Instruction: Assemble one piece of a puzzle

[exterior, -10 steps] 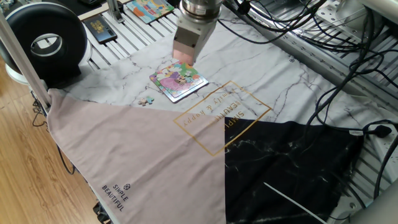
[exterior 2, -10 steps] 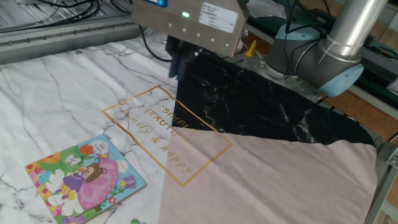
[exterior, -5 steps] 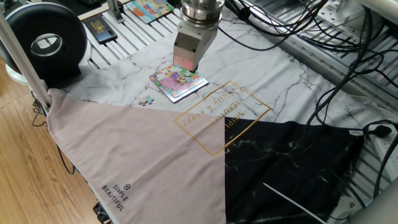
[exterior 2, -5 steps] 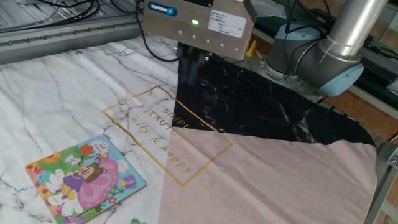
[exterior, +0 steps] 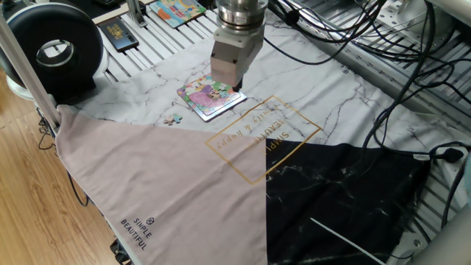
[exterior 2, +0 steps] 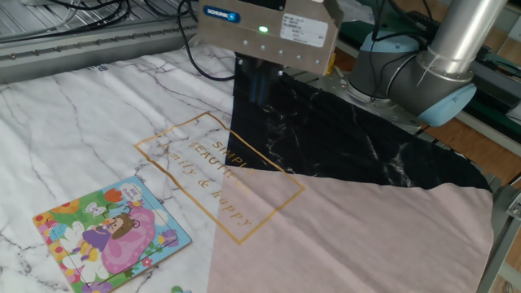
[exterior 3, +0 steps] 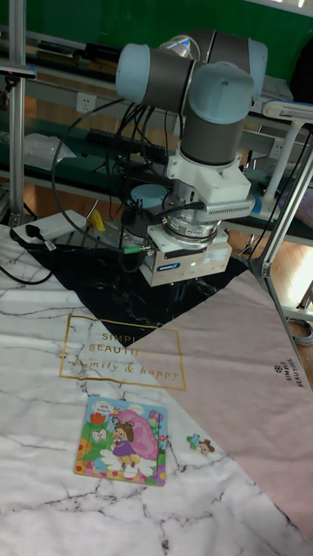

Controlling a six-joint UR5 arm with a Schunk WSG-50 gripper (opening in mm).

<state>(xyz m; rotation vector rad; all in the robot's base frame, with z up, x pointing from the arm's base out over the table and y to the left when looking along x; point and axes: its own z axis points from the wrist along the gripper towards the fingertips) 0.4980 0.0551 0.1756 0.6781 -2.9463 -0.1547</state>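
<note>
Approach is judged to be the step in hand: the gripper (exterior: 234, 87) is held in the air above the table, and nothing can be seen between its fingers. Those fingers are almost pressed together, though they are seen only dimly against the black part of the cloth (exterior: 147, 169) in the other fixed view and show only small below the gripper body in the tall fixed view. The puzzle (exterior: 211, 96) lies flat on the marbled part of the cloth, and the piece (exterior: 173, 119) lies loose just beside it, apart from its edge, so the piece is not yet fitted. For the next move, the gripper would need to be carried over the piece and lowered onto it. A fine grasp is called for, as the piece is thin and rests on soft fabric. Compared with a second ago, the gripper is seen shifted sideways across the table in both fixed views, while the puzzle and the piece are found where they were.
</note>
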